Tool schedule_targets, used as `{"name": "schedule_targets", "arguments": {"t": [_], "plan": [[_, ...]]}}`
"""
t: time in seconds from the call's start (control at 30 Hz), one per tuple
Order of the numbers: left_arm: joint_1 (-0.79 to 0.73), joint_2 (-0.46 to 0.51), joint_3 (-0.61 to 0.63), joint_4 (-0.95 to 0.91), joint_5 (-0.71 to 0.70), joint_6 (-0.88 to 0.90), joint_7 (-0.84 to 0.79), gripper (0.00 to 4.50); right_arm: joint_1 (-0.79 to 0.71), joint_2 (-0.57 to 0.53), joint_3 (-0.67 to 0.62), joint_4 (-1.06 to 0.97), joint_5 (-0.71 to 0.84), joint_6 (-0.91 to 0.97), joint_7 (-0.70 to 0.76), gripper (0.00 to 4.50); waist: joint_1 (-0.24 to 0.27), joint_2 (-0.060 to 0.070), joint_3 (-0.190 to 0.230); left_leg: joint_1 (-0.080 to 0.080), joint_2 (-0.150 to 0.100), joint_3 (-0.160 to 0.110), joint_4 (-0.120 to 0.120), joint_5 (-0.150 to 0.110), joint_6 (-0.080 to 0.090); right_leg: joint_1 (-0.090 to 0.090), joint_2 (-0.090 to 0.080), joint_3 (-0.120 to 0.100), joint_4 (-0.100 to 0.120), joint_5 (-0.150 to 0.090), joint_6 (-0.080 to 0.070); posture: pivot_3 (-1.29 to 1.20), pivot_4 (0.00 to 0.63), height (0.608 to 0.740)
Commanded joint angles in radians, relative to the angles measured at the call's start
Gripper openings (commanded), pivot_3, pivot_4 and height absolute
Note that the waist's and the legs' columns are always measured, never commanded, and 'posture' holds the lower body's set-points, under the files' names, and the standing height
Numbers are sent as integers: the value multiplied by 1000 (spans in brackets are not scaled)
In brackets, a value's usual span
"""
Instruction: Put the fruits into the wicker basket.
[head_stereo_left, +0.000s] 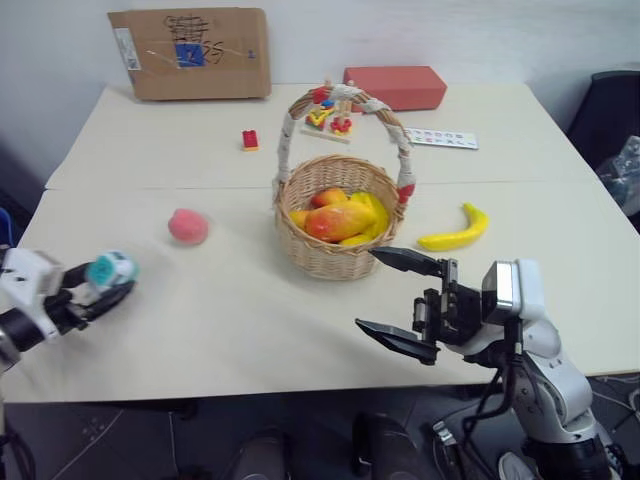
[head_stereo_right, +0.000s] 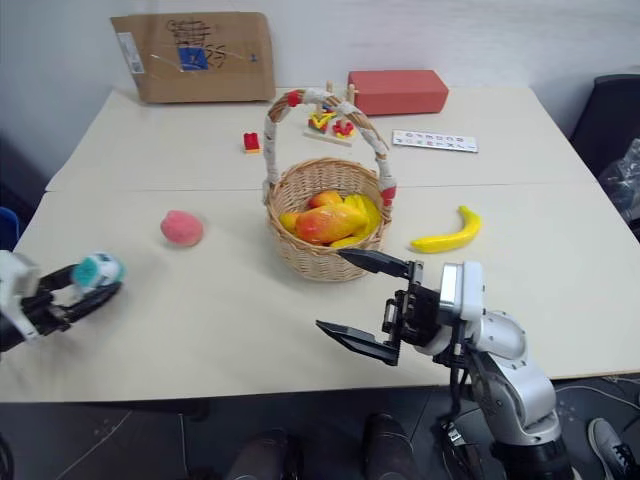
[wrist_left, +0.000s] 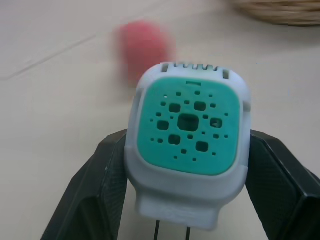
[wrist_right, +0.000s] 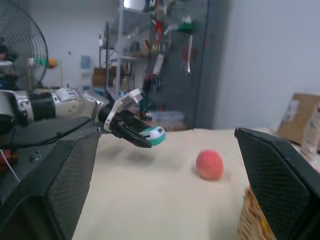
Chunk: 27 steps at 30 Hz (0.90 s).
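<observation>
You have the pale table under both arms, and near its middle the wicker basket stands upright, just beyond the upper finger of your right gripper. That right gripper hangs over the near edge with its jaws spread wide and nothing between them. Inside the basket lies the orange-red mango with yellow fruit packed beside it. The banana lies on the table outside the basket, past your right gripper and to its right, apart from both fingers. The peach sits on the table between your two grippers, nearer the left one and just ahead of it, touching nothing else. Your left gripper is out at the left edge, its jaws partly closed and clamped on the sides of the teal-and-white gadget, which fills the gap between the fingers. A tiny red block stands far beyond both grippers.
</observation>
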Motion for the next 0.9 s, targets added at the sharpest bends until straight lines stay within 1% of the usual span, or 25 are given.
{"name": "schedule_targets", "arguments": {"t": [0.03,0.1,0.17,0.27,0.33,0.4,0.47,0.57,0.63,0.73,0.8,0.9], "plan": [[-33,-17,99,22,-1,88,196,2920,-30,17,9,48,-28,-36,21,4500,8,-1,0,0,-1,0,0,0,0,0,-1,0,0,0,0,0,150,740],[-44,-17,105,34,3,117,241,2920,-42,18,8,74,-36,-47,39,4500,10,-1,-1,0,-3,0,0,0,1,0,-2,0,1,0,0,0,150,740],[-61,-13,117,47,-24,144,249,3634,-52,17,5,94,-39,-54,53,4500,10,-2,-1,0,-3,0,0,-1,1,0,-3,0,1,0,0,0,150,740],[-47,12,121,34,-18,168,256,4463,-57,3,-8,112,-43,-67,78,4500,-1,-2,-1,0,-3,0,0,-1,0,-1,-2,-1,1,0,0,0,150,740],[-30,31,124,22,-2,167,261,4463,-60,-7,-23,118,-39,-72,88,4500,-6,-2,-1,0,-3,1,-1,-2,0,-1,-2,-1,1,0,0,0,150,740],[-29,70,152,-1,-18,158,227,4463,-49,-47,-65,115,-21,-56,104,4500,-8,-2,-1,0,-1,4,-1,-2,-1,-2,-1,-1,1,0,-1,0,150,740],[-36,134,155,-31,-35,118,138,4463,-22,-101,-111,112,-4,-41,131,4500,-7,-3,-1,0,0,4,-1,-2,-1,-3,-1,-1,1,0,-1,0,150,740],[-65,210,111,-40,-50,86,22,4463,3,-149,-146,111,13,-31,153,4500,2,-3,-1,-1,2,4,-1,-3,-3,-4,1,-1,1,-1,-3,0,150,740],[-153,247,28,-44,-83,129,-21,4463,8,-161,-159,110,18,-25,157,4500,3,-1,0,0,2,5,-1,-3,-3,-4,1,-1,1,-2,-4,0,150,740],[-327,250,-156,-23,-82,180,-64,4463,0,-160,-161,111,14,-24,153,4500,6,0,0,0,2,6,-1,-3,-4,-4,2,0,3,-2,-4,0,150,740],[-451,220,-274,42,-44,212,-61,4463,-14,-152,-158,112,6,-27,141,4500,3,0,0,1,-2,9,0,-2,-4,-4,3,1,4,-2,-4,0,150,740],[-630,138,-462,175,56,246,-32,4463,-48,-133,-147,115,-10,-35,111,4500,-2,0,0,1,-2,15,0,-2,-5,-5,6,2,5,-2,-4,0,150,740]]}}
